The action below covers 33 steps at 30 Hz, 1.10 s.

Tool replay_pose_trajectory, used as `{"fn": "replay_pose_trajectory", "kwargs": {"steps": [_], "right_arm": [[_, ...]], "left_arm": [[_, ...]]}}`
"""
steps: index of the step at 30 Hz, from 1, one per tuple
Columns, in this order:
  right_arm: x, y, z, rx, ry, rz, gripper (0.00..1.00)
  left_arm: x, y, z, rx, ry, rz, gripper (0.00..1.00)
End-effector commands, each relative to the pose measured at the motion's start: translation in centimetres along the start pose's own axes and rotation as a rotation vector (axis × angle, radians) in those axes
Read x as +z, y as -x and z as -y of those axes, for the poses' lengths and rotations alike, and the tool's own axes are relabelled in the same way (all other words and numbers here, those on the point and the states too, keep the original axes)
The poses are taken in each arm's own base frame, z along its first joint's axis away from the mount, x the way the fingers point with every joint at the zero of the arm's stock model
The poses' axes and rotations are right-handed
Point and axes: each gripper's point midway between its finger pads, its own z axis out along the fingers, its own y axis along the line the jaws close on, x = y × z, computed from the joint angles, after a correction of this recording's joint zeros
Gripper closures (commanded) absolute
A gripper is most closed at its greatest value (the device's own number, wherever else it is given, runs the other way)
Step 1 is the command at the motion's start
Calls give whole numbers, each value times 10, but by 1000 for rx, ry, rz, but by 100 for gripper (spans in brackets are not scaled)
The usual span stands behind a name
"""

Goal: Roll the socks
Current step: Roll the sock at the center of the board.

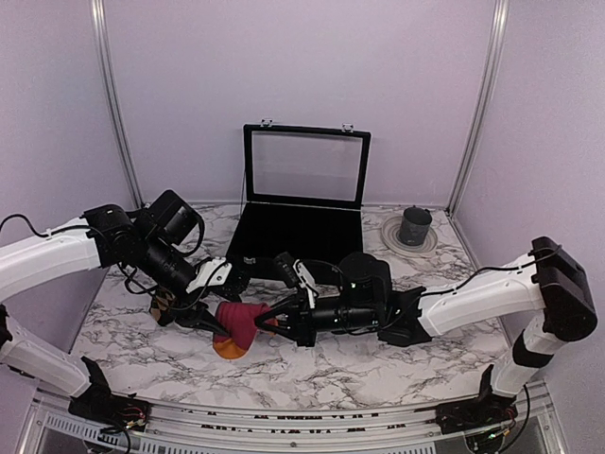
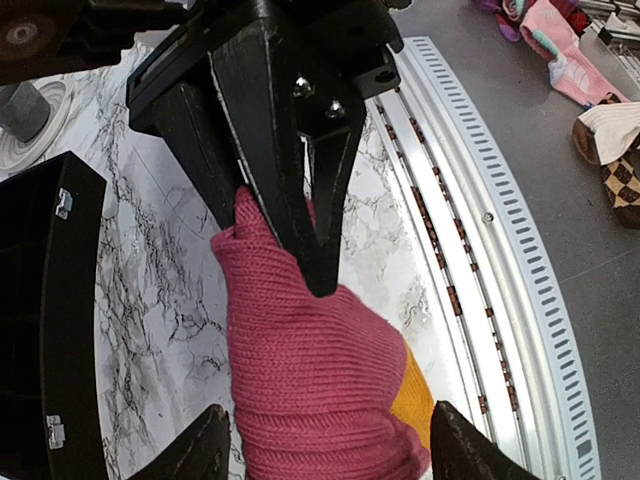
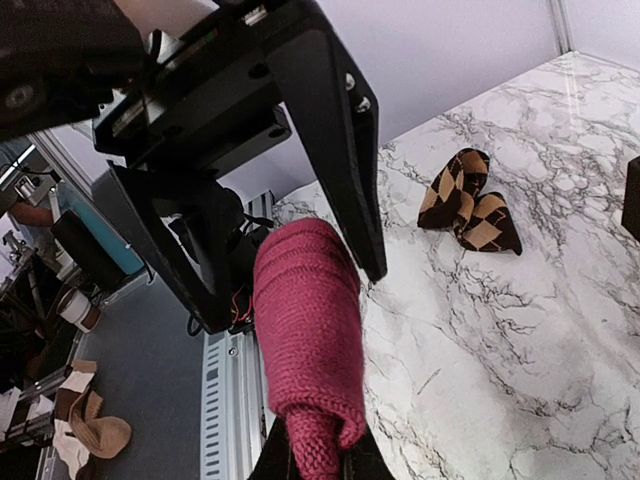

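We log: knitted magenta-red sock (image 2: 310, 380), orange patch | right gripper (image 2: 285, 235) pinched shut on it | left gripper (image 2: 325, 445) spread wide astride it

Above the table (image 1: 425, 369), a sock (image 1: 238, 323) is held up front centre, with the left gripper (image 1: 208, 320) on its left and the right gripper (image 1: 276, 322) on its right. The other sock (image 1: 163, 305) lies further left (partly under the left arm). A case (image 1: 298, 236) stands behind; right of that, a cup (image 1: 414, 225) sits on a plate (image 1: 388, 236).
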Motion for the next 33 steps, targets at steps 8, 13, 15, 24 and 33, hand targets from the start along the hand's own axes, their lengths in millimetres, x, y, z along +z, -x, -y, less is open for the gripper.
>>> {"fn": "replay_pose_trajectory", "kwargs": {"steps": [8, 13, 15, 24, 33], "right_arm": [[25, 22, 5, 280, 106, 20, 100], [28, 22, 15, 426, 108, 42, 100], [27, 24, 16, 474, 124, 63, 100], [33, 23, 19, 629, 191, 73, 100], [29, 17, 30, 749, 198, 73, 100]], "left_arm": [[11, -14, -41, 134, 213, -140, 32], [16, -19, -41, 172, 216, -180, 32], [18, -24, -42, 189, 224, -201, 32], [18, -32, -46, 225, 252, -245, 30], [5, -47, -46, 305, 288, -344, 16]]}}
